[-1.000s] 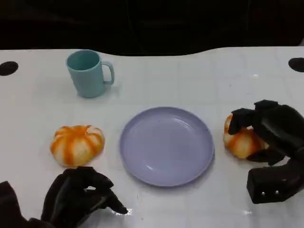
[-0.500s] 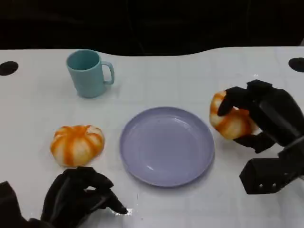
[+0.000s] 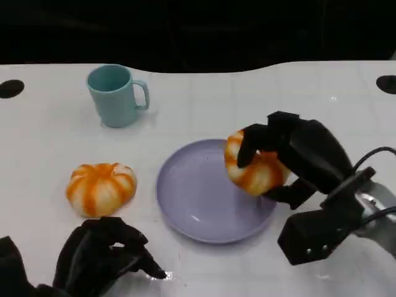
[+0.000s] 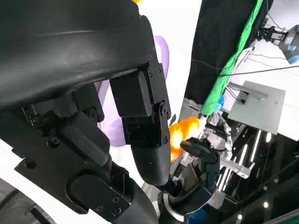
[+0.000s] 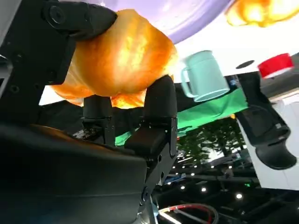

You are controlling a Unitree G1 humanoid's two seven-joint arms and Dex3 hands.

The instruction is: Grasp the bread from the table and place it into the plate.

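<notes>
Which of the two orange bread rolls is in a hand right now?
The bread roll over the purple plate, gripped by the right hand. The other roll lies untouched on the table beside the plate.

You can't see the plate [image 3: 198,204] rim at centre right behind the bread [image 3: 257,173]; the left hand [image 3: 102,260] is cut off at lower left.

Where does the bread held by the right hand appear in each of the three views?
Head view: held bread right of centre, over the plate's right rim, in the right hand.
Left wrist view: small orange blob near centre.
Right wrist view: large, upper left.
Shared landmark: the purple plate.
</notes>
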